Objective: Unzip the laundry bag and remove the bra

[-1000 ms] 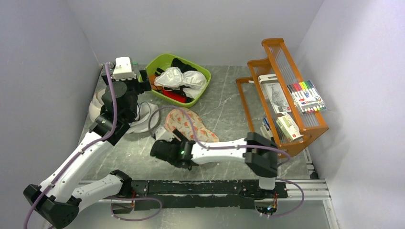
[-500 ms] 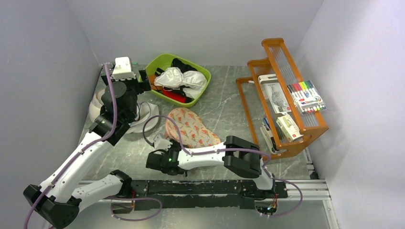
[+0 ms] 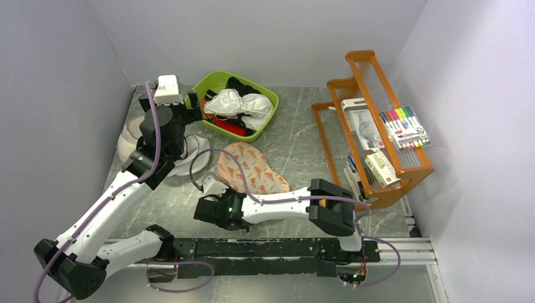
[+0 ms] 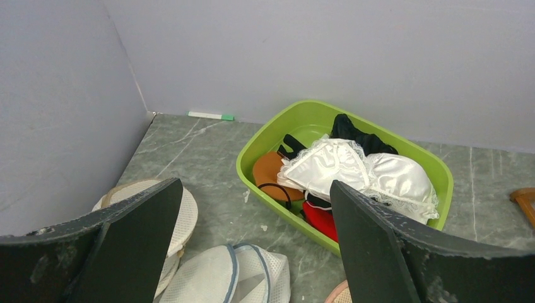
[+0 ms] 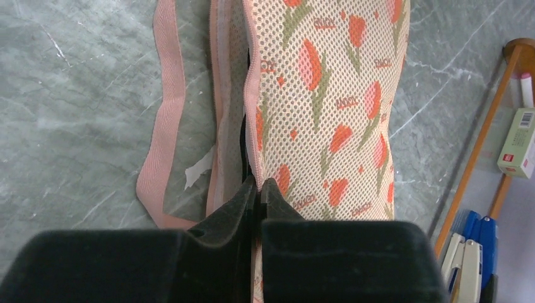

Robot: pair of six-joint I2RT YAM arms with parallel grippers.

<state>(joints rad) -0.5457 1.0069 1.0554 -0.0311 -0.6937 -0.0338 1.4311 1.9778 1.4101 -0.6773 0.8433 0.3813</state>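
Note:
The laundry bag [image 3: 253, 169] [image 5: 328, 95], pale pink mesh with orange-red flowers, lies flat in the middle of the table. A pink strap [image 5: 165, 113] loops out from its left edge. My right gripper [image 5: 258, 184] [image 3: 216, 187] is shut, its tips pinching the bag's pink edge seam at the near-left end. A narrow dark slit runs along that edge, and I cannot make out the bra there. My left gripper [image 4: 255, 183] [image 3: 195, 108] hangs wide open above the table, between the white mesh bags and the green bin, holding nothing.
A green bin [image 3: 270, 100] [image 4: 252, 158] at the back holds white bras and red, black and orange items. White mesh bags [image 3: 189, 161] [image 4: 214, 271] lie at the left. An orange rack [image 3: 372, 126] with markers and boxes stands on the right.
My right gripper has closed on the bag's edge. My left arm has shifted slightly toward the green bin, still open.

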